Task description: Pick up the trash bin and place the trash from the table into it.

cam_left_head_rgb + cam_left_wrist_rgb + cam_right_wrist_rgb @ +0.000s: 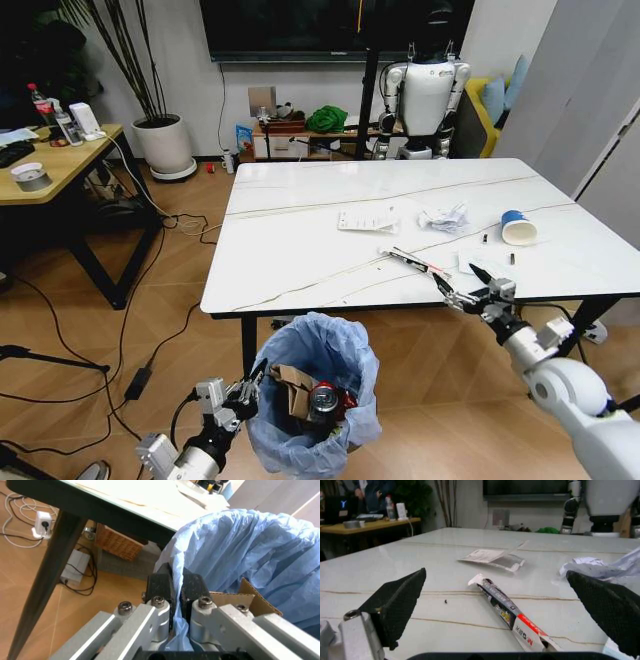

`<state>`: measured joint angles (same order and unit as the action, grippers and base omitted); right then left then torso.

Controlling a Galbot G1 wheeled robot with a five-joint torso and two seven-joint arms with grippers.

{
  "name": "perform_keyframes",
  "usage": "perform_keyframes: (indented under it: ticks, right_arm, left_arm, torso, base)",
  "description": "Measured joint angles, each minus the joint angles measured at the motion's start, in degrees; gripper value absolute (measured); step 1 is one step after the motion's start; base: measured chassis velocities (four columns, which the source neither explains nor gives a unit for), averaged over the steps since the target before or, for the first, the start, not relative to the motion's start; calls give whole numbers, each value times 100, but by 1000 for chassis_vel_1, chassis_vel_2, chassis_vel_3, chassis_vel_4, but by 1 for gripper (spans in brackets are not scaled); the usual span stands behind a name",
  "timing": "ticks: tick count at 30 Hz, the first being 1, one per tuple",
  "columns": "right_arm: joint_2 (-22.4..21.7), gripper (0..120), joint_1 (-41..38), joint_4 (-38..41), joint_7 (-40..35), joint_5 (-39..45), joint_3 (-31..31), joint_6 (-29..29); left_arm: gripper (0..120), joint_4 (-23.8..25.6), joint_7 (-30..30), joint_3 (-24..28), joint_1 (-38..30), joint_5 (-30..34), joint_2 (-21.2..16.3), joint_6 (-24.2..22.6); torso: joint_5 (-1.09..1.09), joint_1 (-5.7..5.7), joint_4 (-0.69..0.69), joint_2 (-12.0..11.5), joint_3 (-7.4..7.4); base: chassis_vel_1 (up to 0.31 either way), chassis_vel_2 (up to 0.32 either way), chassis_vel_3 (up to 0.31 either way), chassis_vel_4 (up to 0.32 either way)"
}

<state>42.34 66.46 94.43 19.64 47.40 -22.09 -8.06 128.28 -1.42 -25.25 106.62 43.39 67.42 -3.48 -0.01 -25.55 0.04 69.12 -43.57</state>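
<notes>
The trash bin (pixel 345 355), lined with a crinkled light-blue bag (pixel 250 543), hangs just below the table's (pixel 300 260) front edge. My left gripper (pixel 245 392) is shut on its rim (pixel 176 588). Folded brown cardboard (pixel 292 388) (pixel 235 599) and a crushed red can (pixel 326 398) lie inside. My right gripper (pixel 466 291) (pixel 496 573) hovers open over the table's front right part, its fingers (pixel 395 600) on either side of a long thin wrapper (pixel 415 262) (pixel 506 609). Farther back lie a printed sheet (pixel 367 220) (pixel 490 556), crumpled white paper (pixel 445 217) (pixel 600 565) and a blue-and-white cup (pixel 517 227).
A black table leg (pixel 45 577) stands close to the bin. A tan wooden desk (pixel 60 160) is at the left, with cables on the floor beneath it. A potted plant (pixel 165 145), a low shelf and another robot (pixel 425 95) stand behind the table.
</notes>
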Motion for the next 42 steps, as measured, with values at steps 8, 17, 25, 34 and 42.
perform_keyframes:
  ticks: [8, 17, 25, 34, 42]
  right_arm:
    - [-403, 100, -208, -547, 462, 264, 127, 214]
    - [-427, 100, -558, -946, 599, 331, 404, 337]
    - [-233, 100, -1129, -1312, 646, 352, 1028, 340]
    - [-117, 100, -1446, -1607, 751, 261, 1356, 322]
    - [-16, 100, -1712, -1860, 786, 245, 1545, 309]
  left_arm:
    - [0, -101, 6, 60, -97, 85, -129, -8]
    - [0, -117, 5, 99, -104, 93, -189, -18]
    - [0, -121, 5, 69, -112, 105, -187, -22]
    - [0, -134, 7, 62, -119, 117, -178, -29]
    - [0, -142, 10, 62, -127, 121, -157, -31]
  torso:
    - [2, -1, -5, 0, 0]
    - [0, -1, -4, 0, 0]
    - [1, -1, -2, 0, 0]
    - [0, -1, -4, 0, 0]
    - [1, -1, -2, 0, 0]
  base:
    - [0, 0, 0, 0]
    - [0, 0, 0, 0]
    - [0, 0, 0, 0]
    - [0, 0, 0, 0]
    - [0, 0, 0, 0]
